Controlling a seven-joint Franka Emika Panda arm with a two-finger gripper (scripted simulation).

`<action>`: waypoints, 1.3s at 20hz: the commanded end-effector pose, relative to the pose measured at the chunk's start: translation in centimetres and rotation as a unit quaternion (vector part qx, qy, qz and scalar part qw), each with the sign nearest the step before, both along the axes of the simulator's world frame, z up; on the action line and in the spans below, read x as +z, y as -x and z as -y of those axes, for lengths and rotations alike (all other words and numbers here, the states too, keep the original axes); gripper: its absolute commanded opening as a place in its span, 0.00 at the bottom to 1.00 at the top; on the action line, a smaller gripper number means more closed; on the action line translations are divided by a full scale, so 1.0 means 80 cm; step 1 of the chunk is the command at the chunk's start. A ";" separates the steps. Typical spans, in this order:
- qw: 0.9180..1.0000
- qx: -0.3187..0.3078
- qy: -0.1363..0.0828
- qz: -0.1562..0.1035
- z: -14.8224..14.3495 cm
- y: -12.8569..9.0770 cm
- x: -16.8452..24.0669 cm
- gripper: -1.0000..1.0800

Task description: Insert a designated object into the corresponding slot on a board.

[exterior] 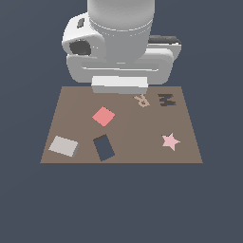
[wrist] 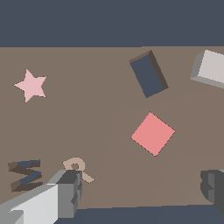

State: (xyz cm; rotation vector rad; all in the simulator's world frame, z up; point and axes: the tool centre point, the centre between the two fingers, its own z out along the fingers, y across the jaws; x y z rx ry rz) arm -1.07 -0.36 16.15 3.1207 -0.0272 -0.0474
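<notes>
The light grey tile (exterior: 63,145) lies flat on the brown board (exterior: 137,135) near its front corner on the exterior view's left. It also shows in the wrist view (wrist: 210,69). The dark navy slot (exterior: 104,147) is tilted and sits just beside the tile, apart from it; it also shows in the wrist view (wrist: 148,73). My gripper (exterior: 118,85) hovers above the board's far edge, well away from the tile. In the wrist view the gripper (wrist: 142,190) is open, its fingers (wrist: 70,192) spread wide with nothing between them.
A red-pink square tile (exterior: 103,116) lies between my gripper and the slot. A pink star (exterior: 171,141) is at the exterior view's right. A tan letter R (exterior: 141,100) and a dark M shape (exterior: 166,99) sit near the far edge. The board (wrist: 87,113) fills most of the wrist view.
</notes>
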 end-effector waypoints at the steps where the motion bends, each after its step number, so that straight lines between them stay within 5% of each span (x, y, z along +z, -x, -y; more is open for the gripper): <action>1: 1.000 0.000 0.000 0.000 0.000 0.000 0.000 0.96; 17: 0.998 0.068 -0.002 0.001 0.029 0.002 -0.014 0.96; 26: 0.986 0.166 -0.005 0.002 0.070 -0.003 -0.035 0.96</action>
